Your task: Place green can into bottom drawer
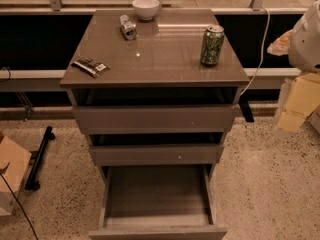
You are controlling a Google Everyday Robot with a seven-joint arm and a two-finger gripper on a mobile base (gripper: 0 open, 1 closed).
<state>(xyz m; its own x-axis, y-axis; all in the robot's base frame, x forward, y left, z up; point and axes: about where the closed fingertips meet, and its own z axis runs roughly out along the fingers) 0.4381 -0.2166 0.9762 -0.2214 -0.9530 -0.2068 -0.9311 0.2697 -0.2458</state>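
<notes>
Speckled floor runs under the cabinet, and nearest to me the bottom drawer (pixel 157 232) stands pulled well out, its shallow box facing up. Above it the middle drawer (pixel 156 155) and top drawer (pixel 154 118) each sit slightly ajar. My gripper (pixel 296 104) hangs at the right edge, beside the cabinet and apart from it, holding nothing; whether it is open or closed I cannot tell. On the cabinet top (pixel 165 59), a dark snack packet (pixel 90 66) lies at the front left. The green can (pixel 212 45) stands upright near the right edge, long axis vertical, silver top up; its black markings are not readable as words. Farther back a small silver can (pixel 128 27) lies on its side, just in front of a white bowl (pixel 146 8).
</notes>
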